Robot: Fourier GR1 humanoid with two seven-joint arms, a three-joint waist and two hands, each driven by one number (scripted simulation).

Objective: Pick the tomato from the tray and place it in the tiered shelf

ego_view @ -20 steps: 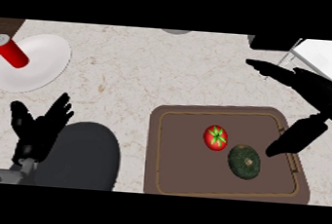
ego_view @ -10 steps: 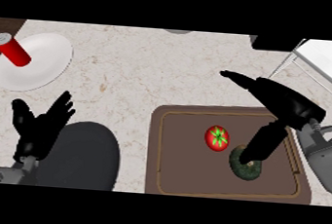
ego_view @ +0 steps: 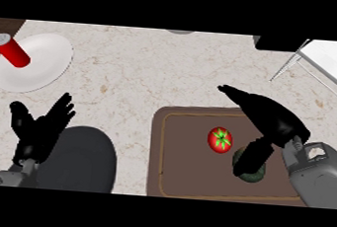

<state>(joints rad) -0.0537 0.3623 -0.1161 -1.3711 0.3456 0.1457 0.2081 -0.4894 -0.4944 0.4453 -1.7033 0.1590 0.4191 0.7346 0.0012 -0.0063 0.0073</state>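
**Tomato awaits the grasp**

Tomato (ego_view: pixel 220 138) sits mid-tray (ego_view: pixel 188 186), untouched. Right hand (ego_view: pixel 273 120) hovers beside it, fingers spread, holding nothing: the reach step. Next it must close around the tomato. Left hand (ego_view: pixel 40 126) rests open at the table's lower-left.

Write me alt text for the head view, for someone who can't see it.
The robot's right hand hovers open over a brown tray holding a red tomato and a dark green vegetable. The left hand rests open at lower left, below a white plate bearing a red cylinder.
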